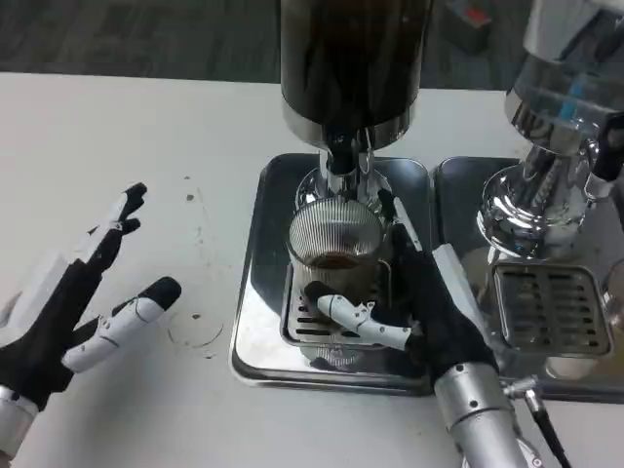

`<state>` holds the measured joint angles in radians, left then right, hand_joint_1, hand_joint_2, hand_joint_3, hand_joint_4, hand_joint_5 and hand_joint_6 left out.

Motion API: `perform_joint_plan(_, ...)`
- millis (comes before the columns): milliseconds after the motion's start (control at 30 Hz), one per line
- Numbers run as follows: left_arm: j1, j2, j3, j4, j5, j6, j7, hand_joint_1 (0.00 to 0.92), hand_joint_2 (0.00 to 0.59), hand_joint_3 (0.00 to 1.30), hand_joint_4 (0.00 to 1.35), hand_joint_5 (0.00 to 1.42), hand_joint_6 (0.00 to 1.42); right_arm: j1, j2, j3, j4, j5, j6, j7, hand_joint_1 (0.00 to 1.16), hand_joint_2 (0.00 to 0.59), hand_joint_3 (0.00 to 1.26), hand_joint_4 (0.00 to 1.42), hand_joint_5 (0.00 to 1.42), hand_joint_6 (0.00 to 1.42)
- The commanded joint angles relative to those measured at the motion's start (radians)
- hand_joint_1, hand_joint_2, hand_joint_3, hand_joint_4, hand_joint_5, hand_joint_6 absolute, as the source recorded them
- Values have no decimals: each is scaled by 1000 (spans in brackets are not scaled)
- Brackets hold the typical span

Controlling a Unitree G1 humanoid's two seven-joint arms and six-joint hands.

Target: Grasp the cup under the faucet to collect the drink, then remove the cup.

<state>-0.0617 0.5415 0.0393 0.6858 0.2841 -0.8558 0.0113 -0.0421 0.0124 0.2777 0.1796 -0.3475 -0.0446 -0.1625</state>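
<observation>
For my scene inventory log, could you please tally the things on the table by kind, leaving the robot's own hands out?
Drink dispensers: 2 (dark one, clear one)
Metal trays: 2 (left, right)
Drip grates: 2 (one under the cup, one on the right tray)
Ribbed glass cups: 1, beside the right hand
Total: 7

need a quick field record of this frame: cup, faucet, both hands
cup: ribbed glass, on the drip grate under the faucet, dark drink at the bottom
faucet: right above the cup, no stream visible
right hand: fingers open beside the cup
left hand: above the table, left of the tray, fingers apart, holding nothing
tray: steel, under the grate
</observation>
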Motion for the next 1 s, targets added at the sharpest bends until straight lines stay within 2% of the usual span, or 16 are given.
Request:
perform_joint_plan(33, 7, 15, 1, -5, -9, 5, -12, 0, 137, 0, 0, 85, 8, -15, 22, -8, 46, 32, -31, 4, 835, 176, 0, 0, 7, 122)
perform_joint_plan(200, 10, 14, 6, -5, -12, 6, -7, 0, 140, 0, 0, 82, 5, -23, 21, -4, 58, 36, -43, 16, 835, 174, 0, 0, 69, 162)
perform_joint_plan(500, 24, 3, 6, -13, -18, 7, -3, 0, 141, 20, 0, 64, 0, -35, 18, 2, 76, 43, -51, 43, 847, 178, 2, 130, 177, 277)
perform_joint_plan(1000, 42, 2, 14, -32, -25, 12, -6, 0, 142, 26, 0, 63, 0, -39, 40, -8, 89, 38, -50, -4, 911, 197, 227, 378, 348, 453)
